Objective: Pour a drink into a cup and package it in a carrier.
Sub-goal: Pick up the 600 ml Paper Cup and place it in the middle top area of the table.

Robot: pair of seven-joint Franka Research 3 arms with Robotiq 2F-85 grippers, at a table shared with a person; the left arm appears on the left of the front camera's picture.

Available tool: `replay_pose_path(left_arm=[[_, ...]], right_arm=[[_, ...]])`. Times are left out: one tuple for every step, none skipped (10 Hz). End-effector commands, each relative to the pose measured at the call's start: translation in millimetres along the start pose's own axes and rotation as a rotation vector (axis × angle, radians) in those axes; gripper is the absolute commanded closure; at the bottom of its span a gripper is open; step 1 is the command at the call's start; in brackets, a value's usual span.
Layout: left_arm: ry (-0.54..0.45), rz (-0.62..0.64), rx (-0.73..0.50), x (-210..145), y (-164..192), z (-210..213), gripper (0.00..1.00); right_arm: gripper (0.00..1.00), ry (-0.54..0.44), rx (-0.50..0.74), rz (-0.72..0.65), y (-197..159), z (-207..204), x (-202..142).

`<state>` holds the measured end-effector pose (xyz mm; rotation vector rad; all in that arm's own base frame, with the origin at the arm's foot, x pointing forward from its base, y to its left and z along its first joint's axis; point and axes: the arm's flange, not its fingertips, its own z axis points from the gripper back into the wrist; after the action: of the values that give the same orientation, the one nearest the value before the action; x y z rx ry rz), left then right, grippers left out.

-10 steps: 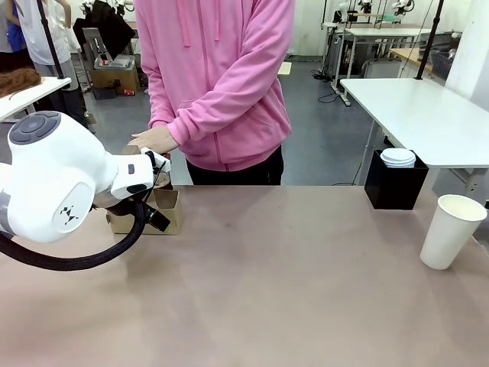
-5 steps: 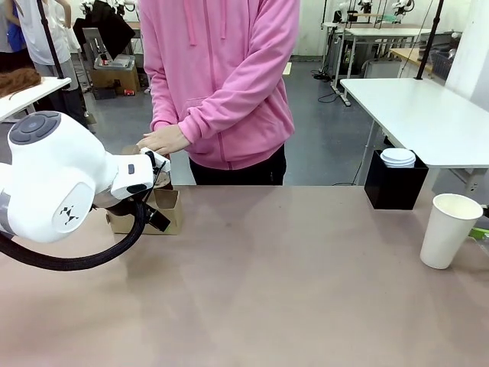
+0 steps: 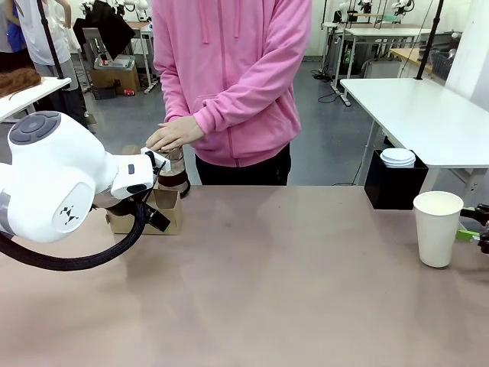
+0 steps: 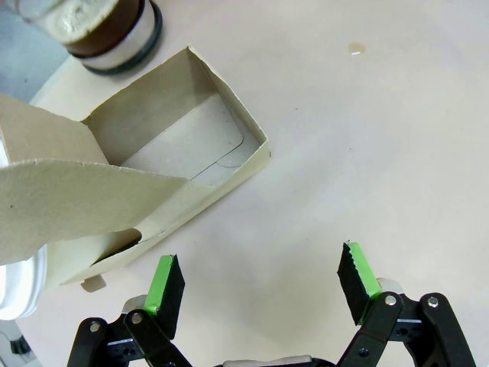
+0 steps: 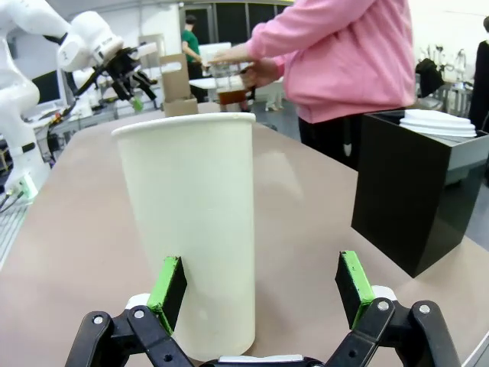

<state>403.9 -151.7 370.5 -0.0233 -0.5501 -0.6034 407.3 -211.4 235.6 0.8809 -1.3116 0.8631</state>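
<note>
The white paper cup (image 3: 438, 228) stands upright near the table's right edge. My right gripper (image 3: 469, 226) comes in from the right edge. In the right wrist view the cup (image 5: 191, 229) stands just ahead of the open jaws of my right gripper (image 5: 260, 294), nearer the left pad. The brown cardboard carrier (image 3: 165, 210) sits at the far left, partly behind my left arm (image 3: 61, 183). My left gripper (image 4: 260, 287) hangs open over the table beside the carrier (image 4: 176, 145). A person's hand holds the glass jug of dark drink (image 3: 174, 174) behind the carrier.
A black box (image 3: 393, 183) with white lids (image 3: 398, 157) stands on the far right edge of the table. The person in a pink hoodie (image 3: 229, 76) stands at the far side. A small spot (image 4: 354, 49) marks the table surface near the carrier.
The cup was tilted at the right edge; now it is upright and farther left, with my right gripper in view beside it. The person shifted right, and the jug now shows under their hand.
</note>
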Motion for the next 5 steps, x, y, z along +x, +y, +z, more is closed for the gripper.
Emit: replay_pose_path(left_arm=[[0.000,0.000,-0.001,-0.2,-0.1,0.2,0.00],[0.000,0.000,-0.001,-0.2,-0.1,0.2,0.00],[0.000,0.000,-0.001,-0.2,-0.1,0.2,0.00],[0.000,0.000,-0.001,-0.2,-0.1,0.2,0.00],[0.000,0.000,-0.001,-0.2,-0.1,0.2,0.00]], right_arm=[[0.00,0.005,0.061,0.009,11.6,6.3,-0.2],[0.00,0.008,0.094,0.003,16.2,10.0,2.6],[0.00,0.020,0.108,0.003,18.4,10.3,4.3],[0.00,0.019,0.121,0.002,19.3,6.6,5.5],[0.00,0.017,0.137,0.002,20.8,0.9,6.3]])
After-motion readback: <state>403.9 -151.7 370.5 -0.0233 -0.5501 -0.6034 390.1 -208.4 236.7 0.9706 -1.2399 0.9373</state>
